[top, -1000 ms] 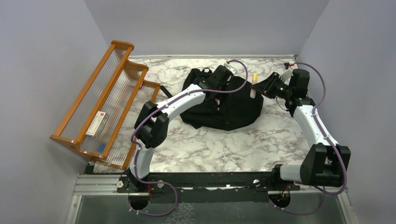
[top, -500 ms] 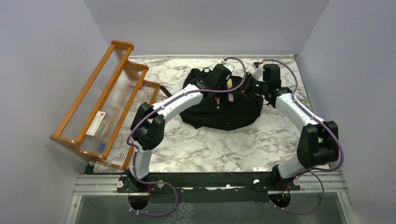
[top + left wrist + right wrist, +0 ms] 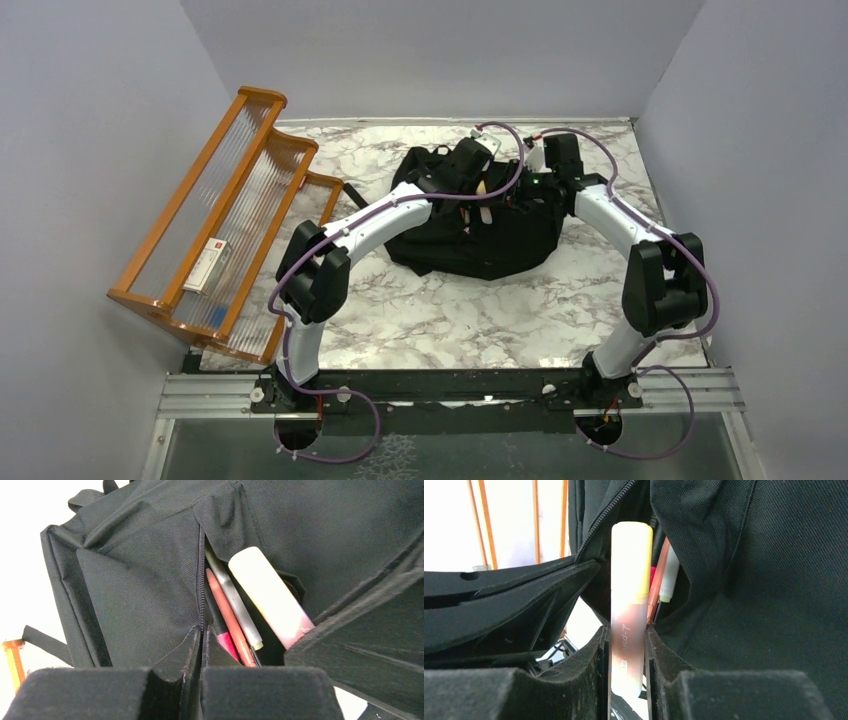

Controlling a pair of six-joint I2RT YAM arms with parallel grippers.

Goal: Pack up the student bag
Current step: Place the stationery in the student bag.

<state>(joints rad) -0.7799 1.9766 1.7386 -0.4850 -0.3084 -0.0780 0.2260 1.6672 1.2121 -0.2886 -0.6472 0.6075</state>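
Observation:
The student bag [image 3: 500,240], a black fabric backpack, lies at the back middle of the marble table. My left gripper [image 3: 462,172] is shut on the zip edge of its front pocket [image 3: 150,590] and holds the pocket open; the fingertips [image 3: 192,640] pinch the fabric. Inside the pocket are a red pen [image 3: 227,612] and a grey pen [image 3: 234,602]. My right gripper [image 3: 512,190] is shut on a pale yellow highlighter [image 3: 630,605], whose capped end is at the pocket mouth beside the pens [image 3: 664,575]. The highlighter also shows in the left wrist view [image 3: 270,597].
An orange wooden rack [image 3: 220,215] with clear slats stands at the left, with a small box [image 3: 210,265] on it. The bag's straps [image 3: 430,158] lie at its far side. Grey walls close in the table on three sides.
My right arm has swung left with the highlighter, from beside the bag's right edge to the pocket mouth. My left gripper has kept its hold on the pocket edge.

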